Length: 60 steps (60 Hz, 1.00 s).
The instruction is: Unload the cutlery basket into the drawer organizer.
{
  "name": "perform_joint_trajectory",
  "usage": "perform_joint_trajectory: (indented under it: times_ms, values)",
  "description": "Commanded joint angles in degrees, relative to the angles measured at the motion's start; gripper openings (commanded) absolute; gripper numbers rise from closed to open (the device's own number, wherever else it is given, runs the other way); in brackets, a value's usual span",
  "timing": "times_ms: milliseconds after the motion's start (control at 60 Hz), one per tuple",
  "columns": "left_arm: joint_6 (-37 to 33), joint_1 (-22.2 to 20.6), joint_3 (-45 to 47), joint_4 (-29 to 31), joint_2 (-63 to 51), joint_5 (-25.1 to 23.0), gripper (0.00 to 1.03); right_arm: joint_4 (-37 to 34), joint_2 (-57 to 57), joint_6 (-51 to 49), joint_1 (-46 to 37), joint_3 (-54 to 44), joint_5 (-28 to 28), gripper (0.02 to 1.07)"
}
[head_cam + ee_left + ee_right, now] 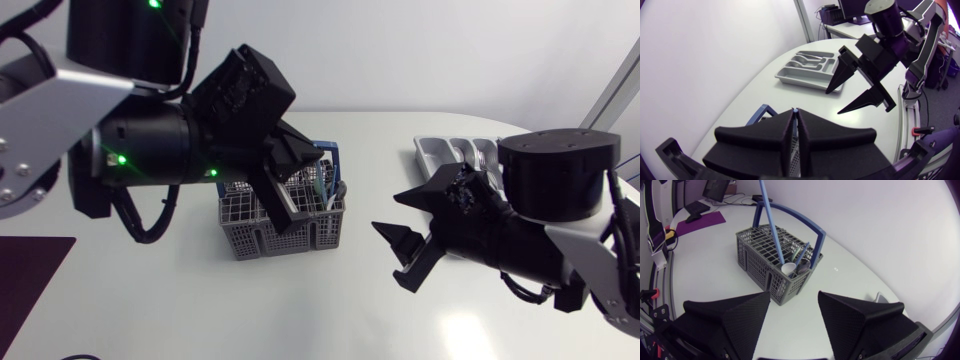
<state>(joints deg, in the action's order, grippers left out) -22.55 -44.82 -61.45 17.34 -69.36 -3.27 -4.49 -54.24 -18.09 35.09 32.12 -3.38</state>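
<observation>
Head view: one basket (245, 235), one organizer (428, 152); left gripper (796, 113) clamps one blue utensil (771, 226).

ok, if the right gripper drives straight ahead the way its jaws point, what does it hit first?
Most likely the grey cutlery basket, near corner first: it sits dead ahead of the open right gripper, with bare table between. Depth is unclear.

Left pincer (796, 116) pressed closed, slanting down to the right; right pincer (392, 214) spread wide, both arms angled inward.
</observation>
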Motion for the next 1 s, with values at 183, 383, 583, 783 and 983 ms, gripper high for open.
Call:
perform_joint_trajectory:
  times_ms: [183, 383, 583, 783, 983]
  values:
    - [5.2, 1.7, -6.0, 5.3, 0.4, -9.2, 0.03, 1.2, 3.3, 0.8, 1.8, -1.4, -6.0, 0.71]
    - [8.9, 3.9, -9.2, 8.3, -2.3, -16.8, 0.03, 1.8, 4.3, 1.1, 2.5, -1.3, -8.8, 0.64]
    - [10.9, 5.0, -10.8, 9.6, -4.6, -21.8, 0.03, 2.6, 4.1, 1.9, 3.5, -1.1, -9.5, 0.61]
    - [12.4, 5.1, -11.7, 10.1, -6.1, -24.2, 0.03, 3.5, 2.8, 2.1, 3.8, -0.5, -9.4, 0.5]
    - [13.1, 5.4, -12.4, 10.2, -7.1, -25.4, 0.03, 3.5, 2.4, 2.2, 4.5, 0.0, -9.1, 0.34]
